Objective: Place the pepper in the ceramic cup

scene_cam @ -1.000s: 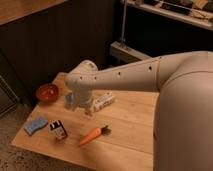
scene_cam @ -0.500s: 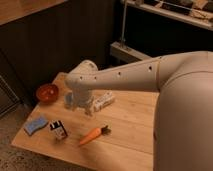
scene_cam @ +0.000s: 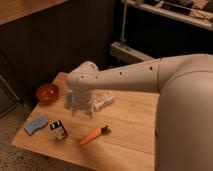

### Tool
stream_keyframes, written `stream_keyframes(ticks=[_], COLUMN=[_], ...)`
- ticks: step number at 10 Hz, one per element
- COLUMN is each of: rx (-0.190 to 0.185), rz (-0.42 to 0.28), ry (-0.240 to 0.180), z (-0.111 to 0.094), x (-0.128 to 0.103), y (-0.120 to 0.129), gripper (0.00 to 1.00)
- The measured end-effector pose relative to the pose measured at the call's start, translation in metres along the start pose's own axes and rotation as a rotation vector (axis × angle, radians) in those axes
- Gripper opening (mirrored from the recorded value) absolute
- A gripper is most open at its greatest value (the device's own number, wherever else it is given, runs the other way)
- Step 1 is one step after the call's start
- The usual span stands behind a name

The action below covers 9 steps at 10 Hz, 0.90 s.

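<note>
Wooden table: a pale plank top, set before a dark wall, carries every object in the scene.
Pepper: slim, orange and tapered, it lies flat on the boards near the front edge, its dark green stem end pointing right and slightly back; nothing touches it.
Ceramic cup: small, pale blue and upright, it stands toward the back left of the table, just right of the red bowl, its right side hidden behind the gripper.
Gripper: hangs over the table just beside the cup and behind the pepper, well apart from the vegetable, pointing down.
Fingers: two pale prongs stand spread, with nothing grasped between them.
Arm: a thick white limb reaches in from the right and fills much of that side of the view.
Red bowl: wide and red-orange, it sits at the table's far left corner.
White box: rectangular, it lies on its side just right of the gripper.
Blue sponge: flat, it rests near the front left corner.
Small packet: dark and white, it stands between the sponge and the pepper; its label cannot be read.
</note>
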<state>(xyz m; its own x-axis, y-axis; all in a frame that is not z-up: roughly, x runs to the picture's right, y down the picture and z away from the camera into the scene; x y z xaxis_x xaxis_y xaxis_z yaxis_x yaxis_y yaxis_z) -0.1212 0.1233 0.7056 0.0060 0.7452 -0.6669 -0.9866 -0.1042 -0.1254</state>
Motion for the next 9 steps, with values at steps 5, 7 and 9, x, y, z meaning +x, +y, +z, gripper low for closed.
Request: stream_keyframes(ticks=[5, 7, 9], rx=[-0.002, 0.033, 0.084], rz=[-0.125, -0.294, -0.493], ry=[0.037, 0.056, 0.1], z=[0.005, 0.009, 0.009], x=[0.01, 0.018, 0.024], y=[0.0, 0.001, 0.0], gripper=[0.65, 0.65, 0.65])
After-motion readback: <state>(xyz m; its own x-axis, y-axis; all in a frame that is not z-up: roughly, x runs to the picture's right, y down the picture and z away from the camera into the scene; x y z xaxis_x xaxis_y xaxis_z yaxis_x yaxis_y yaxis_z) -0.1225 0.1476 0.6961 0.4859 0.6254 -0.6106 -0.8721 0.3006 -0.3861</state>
